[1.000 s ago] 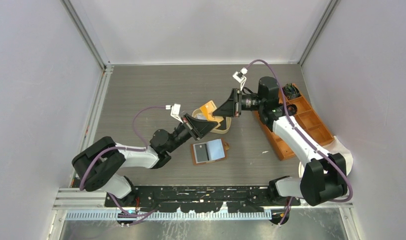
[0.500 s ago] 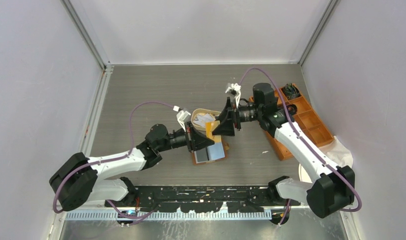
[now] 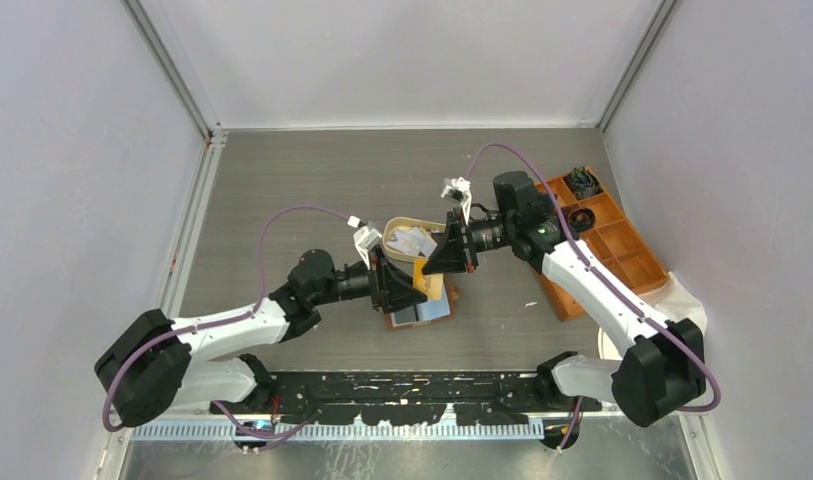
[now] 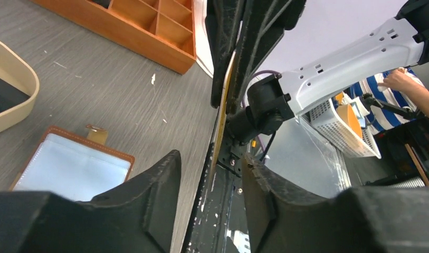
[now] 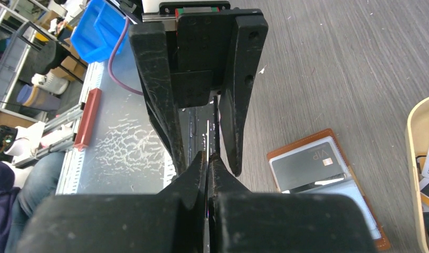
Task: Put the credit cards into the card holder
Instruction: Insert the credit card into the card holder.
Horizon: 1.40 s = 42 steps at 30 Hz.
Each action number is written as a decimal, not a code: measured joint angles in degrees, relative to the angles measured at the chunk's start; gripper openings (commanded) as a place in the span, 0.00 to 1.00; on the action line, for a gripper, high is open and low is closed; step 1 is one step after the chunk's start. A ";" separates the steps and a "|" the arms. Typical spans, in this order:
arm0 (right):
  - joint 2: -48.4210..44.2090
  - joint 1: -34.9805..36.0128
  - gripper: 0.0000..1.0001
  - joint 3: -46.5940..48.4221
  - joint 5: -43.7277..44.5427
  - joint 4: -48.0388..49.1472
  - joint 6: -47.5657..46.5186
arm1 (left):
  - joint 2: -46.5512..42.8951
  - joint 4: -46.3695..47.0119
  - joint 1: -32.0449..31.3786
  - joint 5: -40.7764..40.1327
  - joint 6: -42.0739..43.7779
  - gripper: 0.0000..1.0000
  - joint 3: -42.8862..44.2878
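My right gripper [image 3: 434, 265] is shut on an orange credit card [image 3: 429, 275] and holds it on edge above the open brown card holder [image 3: 427, 310]. The card shows edge-on in the right wrist view [image 5: 208, 132] and in the left wrist view [image 4: 222, 110]. My left gripper [image 3: 407, 283] is open, with one finger [image 4: 159, 184] on each side of the card's free end. A grey VIP card [image 5: 307, 166] sits in the holder [image 5: 278, 153]. More cards [image 3: 410, 240] lie in the cream tray.
The cream oval tray [image 3: 394, 225] stands just behind the holder, also in the left wrist view [image 4: 22, 100]. An orange compartmented box [image 3: 622, 245] lies at the right, with a white cloth [image 3: 682, 295] near it. Grey walls enclose the table.
My right gripper has carried the orange card back toward me, down over the holder. My left arm has moved back and down, and its open fingers now straddle the card.
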 measured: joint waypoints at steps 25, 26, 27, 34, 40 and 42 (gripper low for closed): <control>0.33 -0.22 0.62 1.79 8.39 -11.08 -15.96 | 0.94 17.97 0.24 -9.97 -12.04 0.00 -12.15; -0.94 -0.57 0.63 1.75 10.51 -12.81 -20.31 | -0.24 15.45 0.24 -11.30 -13.07 0.00 -13.11; -2.14 -0.79 0.63 1.46 12.00 -13.94 -24.44 | -1.79 11.56 0.24 -13.05 -14.47 0.00 -14.03; -7.63 -0.63 0.55 -8.74 19.37 -19.43 -55.84 | -4.76 -4.35 0.24 -20.65 -22.14 0.00 -14.62; 1.01 4.24 0.54 -12.61 29.53 -18.99 -66.07 | 1.60 -3.06 -0.20 -24.33 -26.36 0.00 -14.60; 3.65 6.23 0.55 -12.61 33.64 -17.75 -68.04 | 5.99 -1.20 -0.42 -24.63 -27.39 0.00 -14.40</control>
